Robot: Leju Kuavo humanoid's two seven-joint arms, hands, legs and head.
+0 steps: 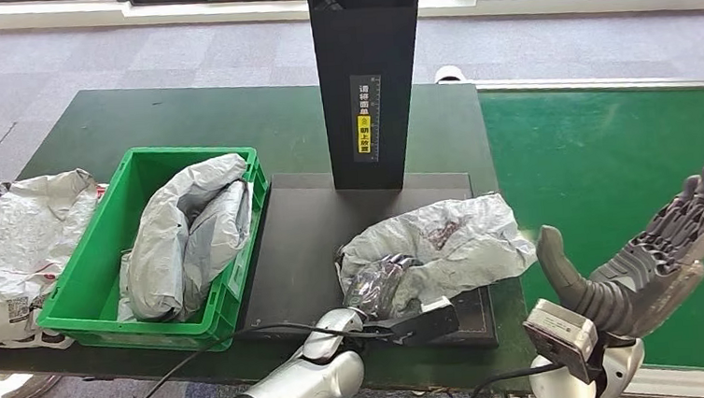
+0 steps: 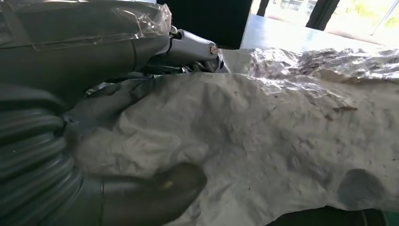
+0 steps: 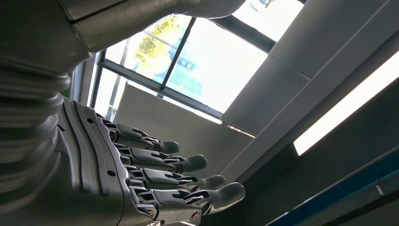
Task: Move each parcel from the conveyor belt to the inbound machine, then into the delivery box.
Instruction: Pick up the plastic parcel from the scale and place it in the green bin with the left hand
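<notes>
A crumpled silver-grey plastic parcel [image 1: 441, 249] lies on the flat black plate of the inbound machine [image 1: 304, 240], just in front of the machine's upright black column. Its near-left end is bunched and shiny, with the left hand [image 1: 374, 300] closed on it; close up, the wrinkled wrapping [image 2: 282, 136] presses against the thumb. Left of the machine, touching its edge, sits the green delivery box [image 1: 89, 302] with more grey parcels [image 1: 187, 234] heaped inside, one leaning up above the rim. To the right runs the green conveyor belt [image 1: 607, 153].
</notes>
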